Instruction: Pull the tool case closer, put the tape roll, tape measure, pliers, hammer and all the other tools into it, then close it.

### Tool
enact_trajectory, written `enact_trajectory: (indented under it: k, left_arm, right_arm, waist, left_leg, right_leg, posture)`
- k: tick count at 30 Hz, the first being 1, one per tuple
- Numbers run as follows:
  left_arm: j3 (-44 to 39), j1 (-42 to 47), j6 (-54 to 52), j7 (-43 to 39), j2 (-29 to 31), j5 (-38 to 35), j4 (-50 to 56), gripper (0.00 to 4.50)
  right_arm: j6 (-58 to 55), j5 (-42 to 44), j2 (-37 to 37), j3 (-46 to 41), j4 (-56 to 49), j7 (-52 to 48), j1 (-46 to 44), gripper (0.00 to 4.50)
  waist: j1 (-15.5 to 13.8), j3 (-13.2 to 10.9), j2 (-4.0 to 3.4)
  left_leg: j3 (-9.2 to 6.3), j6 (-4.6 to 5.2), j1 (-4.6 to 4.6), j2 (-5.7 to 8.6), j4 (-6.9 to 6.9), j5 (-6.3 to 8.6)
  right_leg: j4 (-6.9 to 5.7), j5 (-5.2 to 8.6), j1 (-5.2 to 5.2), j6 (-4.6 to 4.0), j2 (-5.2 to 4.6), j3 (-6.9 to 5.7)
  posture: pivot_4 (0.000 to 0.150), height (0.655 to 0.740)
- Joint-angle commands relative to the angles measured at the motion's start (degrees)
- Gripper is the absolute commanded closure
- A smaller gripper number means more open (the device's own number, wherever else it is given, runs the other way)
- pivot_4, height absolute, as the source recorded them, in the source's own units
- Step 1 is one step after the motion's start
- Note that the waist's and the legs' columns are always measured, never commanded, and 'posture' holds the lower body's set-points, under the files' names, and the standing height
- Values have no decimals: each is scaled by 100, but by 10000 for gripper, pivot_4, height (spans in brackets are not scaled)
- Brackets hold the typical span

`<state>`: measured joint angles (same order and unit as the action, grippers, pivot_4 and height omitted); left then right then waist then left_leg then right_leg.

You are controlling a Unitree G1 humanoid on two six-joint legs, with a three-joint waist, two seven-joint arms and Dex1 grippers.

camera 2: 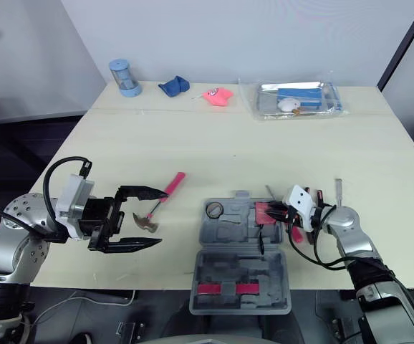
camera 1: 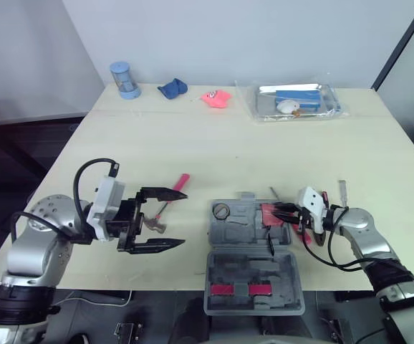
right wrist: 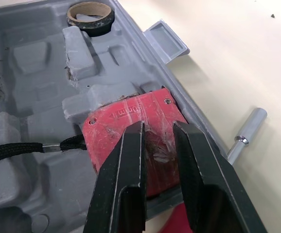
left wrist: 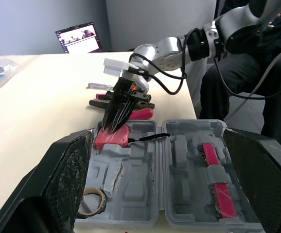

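The grey tool case (camera 1: 239, 233) lies open at the table's front edge, its lid (camera 1: 253, 271) towards me. The tape roll (camera 1: 221, 211) sits in a far corner pocket. The red tape measure (right wrist: 131, 116) lies in the case, its black strap trailing. My right gripper (right wrist: 157, 127) rests its tips on the tape measure's face with a narrow gap between the fingers. The pliers (camera 1: 316, 233) lie on the table beneath that wrist. The pink-handled hammer (camera 1: 180, 180) lies left of the case. My left gripper (camera 1: 167, 218) is wide open, level with the hammer's head.
A small metal rod (right wrist: 245, 138) and a screwdriver (camera 1: 342, 190) lie near the case's right side. At the table's back stand a blue cup (camera 1: 123, 79), a blue cloth (camera 1: 172, 87), a pink object (camera 1: 216, 98) and a clear bag (camera 1: 296, 102).
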<state>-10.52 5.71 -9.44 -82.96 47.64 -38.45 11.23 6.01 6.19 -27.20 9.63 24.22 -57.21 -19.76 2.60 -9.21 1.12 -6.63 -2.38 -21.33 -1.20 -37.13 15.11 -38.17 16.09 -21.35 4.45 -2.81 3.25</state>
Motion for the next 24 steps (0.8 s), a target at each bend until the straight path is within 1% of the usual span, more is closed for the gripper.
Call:
enact_trajectory:
  k: [1, 3, 4, 6, 11, 13, 15, 18, 24]
  left_arm:
    - [-406, -254, -26, 300, -54, -104, 125, 0]
    - [-596, -435, -48, 475, -100, -123, 85, 0]
    - [-678, -524, -48, 550, -124, -122, 69, 0]
    - [-873, -741, -32, 733, -209, -113, 23, 0]
    - [-1304, -1259, 24, 1180, -455, -52, 8, 0]
    - [-1517, -1456, 70, 1416, -580, -4, -66, 0]
    - [-1824, -1707, 164, 1725, -772, 56, -272, 0]
    - [-2048, -1973, 311, 1957, -958, 162, -469, 0]
    - [-2331, -2456, 717, 2224, -1295, 428, -1097, 0]
  right_arm:
    - [-9, 192, -62, -320, -614, 233, 384, 35556]
    - [-82, 468, -118, -561, -1212, 277, 603, 35556]
    - [-167, 613, -143, -676, -1485, 296, 726, 35556]
    - [-428, 854, -231, -932, -2057, 416, 1033, 35556]
    - [-916, 1366, -444, -1636, -3050, 717, 1849, 35556]
    - [-1036, 1605, -525, -2082, -3279, 839, 2229, 35556]
    - [-1047, 1787, -616, -2692, -3228, 932, 2704, 35556]
    - [-963, 1948, -632, -3267, -2998, 1009, 3106, 35556]
    - [-759, 2176, -556, -4035, -2353, 999, 3651, 35556]
  waist:
    - [-9, -11, -17]
    - [-21, -34, -55]
    - [-22, -38, -61]
    - [-24, -53, -86]
    - [-25, -58, -91]
    - [-26, -59, -93]
    - [-37, -59, -93]
    - [-36, -59, -92]
    - [-19, -59, -92]
  left_leg:
    - [0, 0, 0, 0, 2, 0]
    - [1, 0, -27, 0, 2, 0]
    - [-1, 0, -42, 1, -2, 0]
    - [-2, 0, -44, 1, -2, 0]
    - [-2, 0, -42, 1, 2, 0]
    - [-1, 1, -43, 1, 2, 0]
    - [0, 1, -43, 1, 2, 0]
    - [4, 1, -42, 2, 3, 1]
    - [10, 1, -37, 1, 4, 1]
  right_leg:
    - [1, 0, 0, 0, 0, 0]
    - [3, 0, -23, 0, -2, 1]
    - [2, -1, -35, 1, -2, -1]
    - [3, -1, -36, 0, -3, -1]
    - [6, 0, -34, 0, -3, -1]
    - [7, -1, -34, 0, -3, -1]
    - [9, 0, -33, 0, -5, 0]
    - [13, 0, -31, 1, -6, 2]
    - [13, 1, -29, 0, -4, 8]
  posture:
    - [1500, 7400]
    - [1500, 7400]
    - [1500, 7400]
    - [1500, 7400]
    - [1500, 7400]
    - [1500, 7400]
    - [1500, 7400]
    - [1500, 7400]
    - [1500, 7400]
